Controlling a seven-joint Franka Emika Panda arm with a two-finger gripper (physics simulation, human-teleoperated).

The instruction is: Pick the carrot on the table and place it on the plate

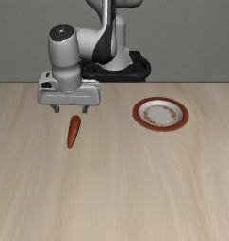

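My jaws are spread wide and hold nothing. They point down at the bench [135,198], hanging just above the wood toward the exterior view's left.

Just in front of them lies the carrot [73,134], a short orange-red root flat on the bench. Its thicker end is closest to my jaws and its tip points toward the bench's near edge. I cannot tell whether that thicker end sits under the gap between my fingertips or slightly in front of it.

Well apart from the carrot, on the exterior view's right and a little farther back, rests the plate [138,115]. It is round and pale in the middle, with a reddish-brown rim.

I judge this to be the reaching step, with the carrot not yet grasped. The next move calls for lining the gap up over the carrot's middle, across its narrow width. I would then lower until the fingertips straddle it and close. Only then can I lift it and carry it to the plate.
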